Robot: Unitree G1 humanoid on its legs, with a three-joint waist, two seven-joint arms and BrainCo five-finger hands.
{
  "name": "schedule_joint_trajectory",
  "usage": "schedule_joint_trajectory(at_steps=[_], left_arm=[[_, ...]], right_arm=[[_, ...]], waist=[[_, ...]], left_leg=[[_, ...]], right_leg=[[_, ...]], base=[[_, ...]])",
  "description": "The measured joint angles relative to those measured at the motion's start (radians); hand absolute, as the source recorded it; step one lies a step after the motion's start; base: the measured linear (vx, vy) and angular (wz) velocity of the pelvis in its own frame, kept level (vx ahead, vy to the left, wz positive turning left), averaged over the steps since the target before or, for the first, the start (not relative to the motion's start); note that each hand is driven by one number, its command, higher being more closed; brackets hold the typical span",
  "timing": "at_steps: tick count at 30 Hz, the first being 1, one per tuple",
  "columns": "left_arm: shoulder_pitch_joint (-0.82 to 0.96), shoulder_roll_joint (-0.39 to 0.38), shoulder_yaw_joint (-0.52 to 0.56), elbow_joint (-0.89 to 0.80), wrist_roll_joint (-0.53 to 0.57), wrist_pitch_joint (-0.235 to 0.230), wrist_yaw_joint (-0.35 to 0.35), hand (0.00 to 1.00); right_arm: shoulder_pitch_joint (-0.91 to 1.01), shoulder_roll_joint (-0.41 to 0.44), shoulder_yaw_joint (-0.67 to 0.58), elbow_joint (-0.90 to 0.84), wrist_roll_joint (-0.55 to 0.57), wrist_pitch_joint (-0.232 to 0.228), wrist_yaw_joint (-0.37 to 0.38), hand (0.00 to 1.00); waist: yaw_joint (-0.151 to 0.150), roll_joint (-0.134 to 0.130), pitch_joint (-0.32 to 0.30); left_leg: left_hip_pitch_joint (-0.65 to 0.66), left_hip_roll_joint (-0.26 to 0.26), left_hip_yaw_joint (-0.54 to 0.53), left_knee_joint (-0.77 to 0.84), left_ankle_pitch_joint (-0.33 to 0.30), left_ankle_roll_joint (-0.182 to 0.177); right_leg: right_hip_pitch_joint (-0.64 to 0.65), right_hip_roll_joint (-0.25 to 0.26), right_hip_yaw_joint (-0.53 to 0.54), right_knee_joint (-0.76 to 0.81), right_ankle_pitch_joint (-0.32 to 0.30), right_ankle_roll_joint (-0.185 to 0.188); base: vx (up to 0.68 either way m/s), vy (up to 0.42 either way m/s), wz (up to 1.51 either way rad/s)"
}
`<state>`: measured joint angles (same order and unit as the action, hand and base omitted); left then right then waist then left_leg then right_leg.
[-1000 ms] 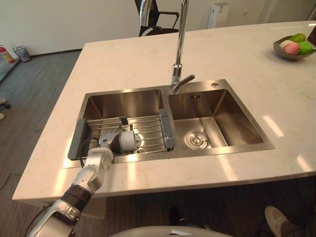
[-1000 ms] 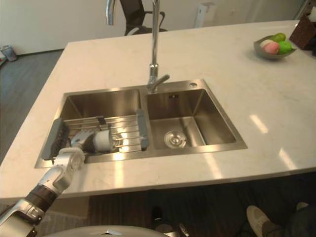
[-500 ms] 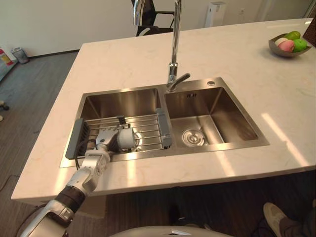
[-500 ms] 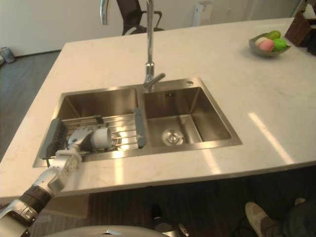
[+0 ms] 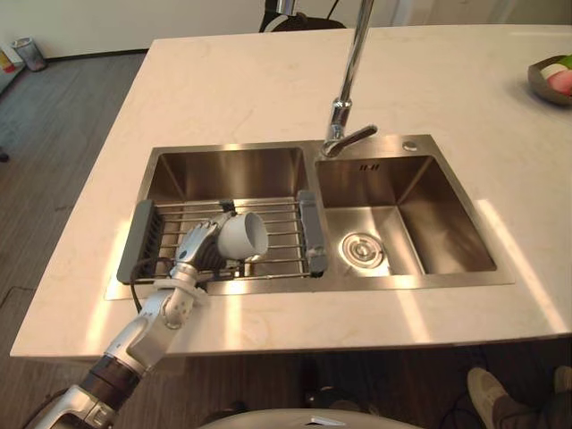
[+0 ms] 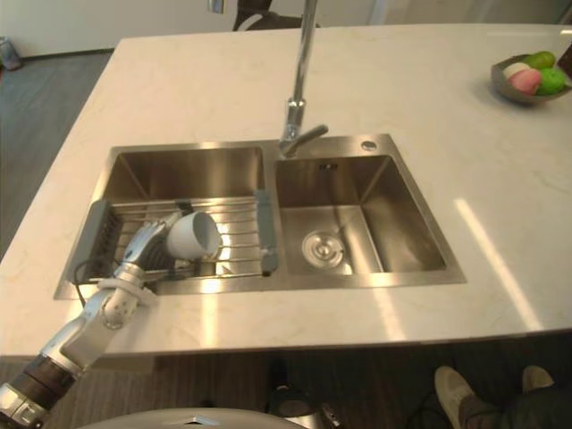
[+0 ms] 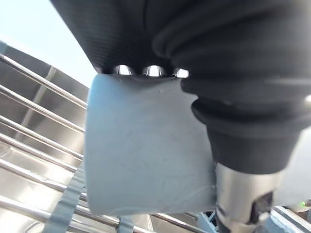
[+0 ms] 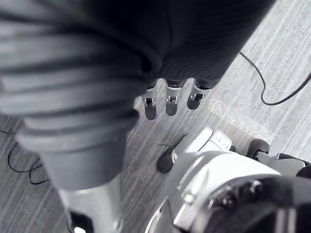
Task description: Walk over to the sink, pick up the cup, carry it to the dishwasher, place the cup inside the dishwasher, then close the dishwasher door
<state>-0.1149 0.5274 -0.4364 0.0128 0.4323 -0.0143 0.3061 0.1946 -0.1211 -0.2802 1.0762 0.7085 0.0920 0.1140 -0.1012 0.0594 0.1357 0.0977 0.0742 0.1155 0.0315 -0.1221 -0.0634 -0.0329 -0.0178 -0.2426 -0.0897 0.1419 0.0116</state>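
White cup (image 5: 243, 236), one only, sits in the grasp of the left hand (image 5: 195, 246) over the wire rack (image 5: 136, 241) that spans the left basin (image 5: 268, 170) of the steel sink; its mouth tilts up and toward the tap (image 5: 347, 85). From the head views I cannot tell whether the cup touches the rack. The left wrist view adds what the head views hide: the fingers (image 7: 153, 71) curl over the cup's side, clasping it, and the rack's bars run behind and under it. The right wrist view shows the right hand (image 8: 166, 104) hanging over the grey plank floor (image 8: 272, 48), fingers loose and holding nothing. The sink has two basins. The left one holds the rack, and the right basin (image 5: 429, 232) holds just its round drain (image 5: 361, 249). One tap rises between them at the back. On the pale stone counter (image 5: 223, 89), well apart from the sink, one bowl (image 6: 509, 87) holds pink and green fruit. Two shoes (image 6: 460, 398) of a person show below the counter's near edge.
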Motion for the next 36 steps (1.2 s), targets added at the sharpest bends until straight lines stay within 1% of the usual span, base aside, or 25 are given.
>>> schedule_joint_trajectory(at_steps=[2,3,5,6,7,8,9,10,11,12,15,18,22,24,26,27,28,29,30,31,32,33,34,35,36], left_arm=[[0.001,-0.008,0.007,-0.001,-0.019,-0.004,0.007,1.00],[0.001,-0.023,0.047,-0.001,-0.019,-0.004,0.023,1.00],[-0.006,-0.036,0.155,-0.002,-0.034,-0.004,0.065,1.00],[-0.015,-0.035,0.214,-0.003,-0.058,-0.004,0.098,1.00],[-0.019,-0.035,0.241,-0.006,-0.074,-0.004,0.114,1.00],[-0.021,-0.034,0.277,-0.023,-0.111,-0.009,0.143,1.00],[-0.021,-0.035,0.290,-0.046,-0.160,-0.027,0.168,1.00],[-0.020,-0.035,0.293,-0.062,-0.196,-0.049,0.175,1.00],[-0.019,-0.035,0.296,-0.075,-0.223,-0.061,0.175,1.00],[-0.019,-0.037,0.304,-0.087,-0.286,-0.092,0.175,1.00],[-0.019,-0.049,0.353,-0.090,-0.391,-0.136,0.176,1.00],[-0.019,-0.095,0.404,-0.090,-0.472,-0.172,0.177,1.00],[-0.023,-0.134,0.434,-0.091,-0.508,-0.202,0.173,1.00],[-0.028,-0.180,0.439,-0.108,-0.524,-0.206,0.170,1.00],[-0.028,-0.205,0.445,-0.121,-0.530,-0.208,0.174,1.00],[-0.027,-0.232,0.466,-0.122,-0.528,-0.219,0.191,1.00],[-0.024,-0.247,0.483,-0.123,-0.528,-0.225,0.197,1.00],[-0.021,-0.265,0.503,-0.127,-0.529,-0.233,0.208,1.00],[-0.012,-0.292,0.523,-0.144,-0.532,-0.244,0.213,1.00],[-0.006,-0.301,0.519,-0.152,-0.533,-0.246,0.212,1.00],[0.006,-0.312,0.504,-0.175,-0.527,-0.250,0.211,1.00],[0.027,-0.317,0.492,-0.205,-0.526,-0.263,0.217,1.00],[0.038,-0.318,0.487,-0.213,-0.524,-0.270,0.222,1.00],[0.044,-0.318,0.478,-0.224,-0.513,-0.270,0.229,1.00],[0.051,-0.317,0.483,-0.241,-0.502,-0.271,0.244,1.00]], right_arm=[[0.000,0.002,-0.009,0.000,-0.001,0.000,0.008,0.00],[0.000,0.004,-0.017,0.000,-0.001,0.000,0.008,0.00],[0.000,0.004,-0.019,0.000,-0.002,0.000,0.009,0.00],[0.001,0.004,-0.019,0.000,-0.004,0.000,0.009,0.00],[0.001,0.004,-0.020,0.000,-0.006,0.000,0.009,0.00],[0.002,0.005,-0.025,-0.002,-0.009,0.000,0.009,0.00],[0.002,0.012,-0.043,-0.001,-0.009,-0.001,0.009,0.00],[0.004,0.015,-0.047,-0.002,-0.009,-0.001,0.009,0.00],[0.004,0.014,-0.048,-0.002,-0.009,-0.001,0.009,0.00],[0.004,0.014,-0.048,-0.004,-0.009,-0.001,0.009,0.00],[0.003,0.017,-0.048,-0.024,-0.010,-0.001,0.009,0.00],[0.005,0.026,-0.058,-0.039,-0.023,-0.001,0.008,0.00],[0.009,0.036,-0.085,-0.041,-0.048,-0.003,0.005,0.00],[0.028,0.044,-0.089,-0.046,-0.049,-0.010,-0.006,0.00],[0.033,0.053,-0.106,-0.049,-0.057,-0.011,-0.018,0.00],[0.039,0.063,-0.121,-0.049,-0.093,-0.013,-0.021,0.00],[0.040,0.069,-0.127,-0.051,-0.108,-0.016,-0.021,0.00],[0.044,0.073,-0.131,-0.058,-0.127,-0.021,-0.024,0.00],[0.054,0.073,-0.126,-0.087,-0.146,-0.024,-0.027,0.00],[0.067,0.075,-0.120,-0.094,-0.153,-0.024,-0.027,0.00],[0.092,0.081,-0.108,-0.097,-0.165,-0.022,-0.027,0.00],[0.117,0.095,-0.091,-0.096,-0.166,-0.024,-0.026,0.00],[0.118,0.095,-0.087,-0.096,-0.166,-0.028,-0.027,0.00],[0.115,0.093,-0.082,-0.096,-0.166,-0.029,-0.029,0.00],[0.110,0.093,-0.076,-0.096,-0.167,-0.030,-0.029,0.00]], waist=[[0.010,0.000,0.000],[0.015,0.000,0.000],[0.016,0.000,0.000],[0.017,0.000,0.000],[0.019,0.000,0.000],[0.021,0.000,0.000],[0.025,0.000,-0.001],[0.028,0.000,-0.001],[0.035,0.000,-0.001],[0.044,-0.001,-0.001],[0.044,0.000,-0.002],[0.044,0.000,-0.004],[0.052,-0.005,-0.012],[0.073,-0.010,-0.016],[0.084,-0.017,-0.021],[0.093,-0.025,-0.025],[0.095,-0.027,-0.030],[0.097,-0.029,-0.040],[0.099,-0.027,-0.043],[0.098,-0.027,-0.041],[0.097,-0.052,-0.043],[0.098,-0.070,-0.049],[0.098,-0.070,-0.056],[0.104,-0.072,-0.062],[0.117,-0.080,-0.058]], left_leg=[[0.001,-0.003,0.000,-0.002,0.000,0.002],[0.001,-0.005,-0.003,-0.002,0.001,0.004],[0.003,-0.006,-0.008,-0.002,0.003,0.007],[0.008,-0.006,-0.011,-0.002,0.003,0.007],[0.010,-0.006,-0.013,-0.001,0.003,0.008],[0.011,-0.008,-0.018,-0.001,0.002,0.010],[0.011,-0.010,-0.029,-0.001,0.001,0.012],[0.011,-0.011,-0.034,-0.001,0.002,0.014],[0.011,-0.012,-0.034,-0.001,0.002,0.014],[0.010,-0.013,-0.034,-0.001,0.003,0.015],[0.011,-0.013,-0.035,-0.002,0.003,0.015],[0.011,-0.014,-0.035,-0.001,0.004,0.017],[0.006,-0.018,-0.036,0.004,0.004,0.018],[0.000,-0.025,-0.037,0.014,0.003,0.024],[-0.009,-0.029,-0.037,0.025,0.000,0.028],[-0.024,-0.032,-0.037,0.039,-0.006,0.036],[-0.035,-0.032,-0.038,0.045,-0.012,0.042],[-0.052,-0.031,-0.048,0.056,-0.021,0.053],[-0.062,-0.029,-0.070,0.057,-0.018,0.059],[-0.061,-0.035,-0.090,0.061,-0.015,0.060],[-0.064,-0.055,-0.143,0.086,-0.009,0.051],[-0.081,-0.075,-0.183,0.115,-0.006,0.047],[-0.099,-0.079,-0.194,0.130,-0.003,0.043],[-0.132,-0.086,-0.199,0.154,0.003,0.041],[-0.169,-0.105,-0.217,0.198,0.003,0.041]], right_leg=[[0.001,-0.003,-0.007,0.000,0.000,0.001],[0.002,-0.005,-0.011,0.000,0.000,0.001],[0.007,-0.008,-0.017,0.000,0.000,0.001],[0.014,-0.009,-0.021,0.000,-0.002,0.003],[0.018,-0.009,-0.022,0.000,-0.002,0.004],[0.023,-0.012,-0.029,0.000,-0.003,0.005],[0.028,-0.015,-0.040,0.000,-0.004,0.007],[0.031,-0.017,-0.046,0.000,-0.005,0.008],[0.031,-0.018,-0.046,0.000,-0.005,0.008],[0.031,-0.019,-0.046,0.000,-0.005,0.008],[0.030,-0.020,-0.047,0.000,-0.006,0.009],[0.031,-0.020,-0.047,0.000,-0.006,0.009],[0.029,-0.025,-0.049,0.007,-0.005,0.008],[0.029,-0.033,-0.050,0.008,-0.002,0.011],[0.028,-0.039,-0.051,0.008,0.000,0.014],[0.024,-0.045,-0.055,0.019,-0.004,0.018],[0.007,-0.050,-0.056,0.046,-0.022,0.023],[-0.022,-0.061,-0.066,0.096,-0.051,0.038],[-0.114,-0.118,-0.074,0.391,-0.184,0.002],[-0.141,-0.150,-0.068,0.527,-0.230,0.002],[-0.159,-0.190,-0.031,0.699,-0.257,0.007],[-0.185,-0.192,0.034,0.769,-0.256,0.013],[-0.187,-0.186,0.060,0.781,-0.260,0.028],[-0.177,-0.179,0.100,0.787,-0.286,0.070],[-0.169,-0.171,0.168,0.786,-0.343,0.105]], base=[[0.02,0.012,0.01],[0.01,0.000,0.05],[0.00,-0.014,0.09],[0.00,-0.015,0.09],[-0.01,-0.005,0.12],[-0.01,0.009,0.19],[-0.01,0.014,0.25],[-0.01,0.012,0.20],[-0.01,0.012,0.10],[0.00,0.000,0.00],[0.00,0.000,0.00],[0.00,0.000,0.00],[0.01,0.007,0.02],[-0.01,0.024,0.03],[-0.04,0.024,0.05],[-0.06,0.031,0.05],[-0.07,0.033,0.08],[0.02,0.043,0.30],[0.07,0.040,0.51],[0.19,0.061,1.07],[0.15,0.034,1.45],[0.13,0.035,1.55],[0.06,0.021,1.47],[0.05,0.026,1.47],[0.00,-0.012,1.65]])
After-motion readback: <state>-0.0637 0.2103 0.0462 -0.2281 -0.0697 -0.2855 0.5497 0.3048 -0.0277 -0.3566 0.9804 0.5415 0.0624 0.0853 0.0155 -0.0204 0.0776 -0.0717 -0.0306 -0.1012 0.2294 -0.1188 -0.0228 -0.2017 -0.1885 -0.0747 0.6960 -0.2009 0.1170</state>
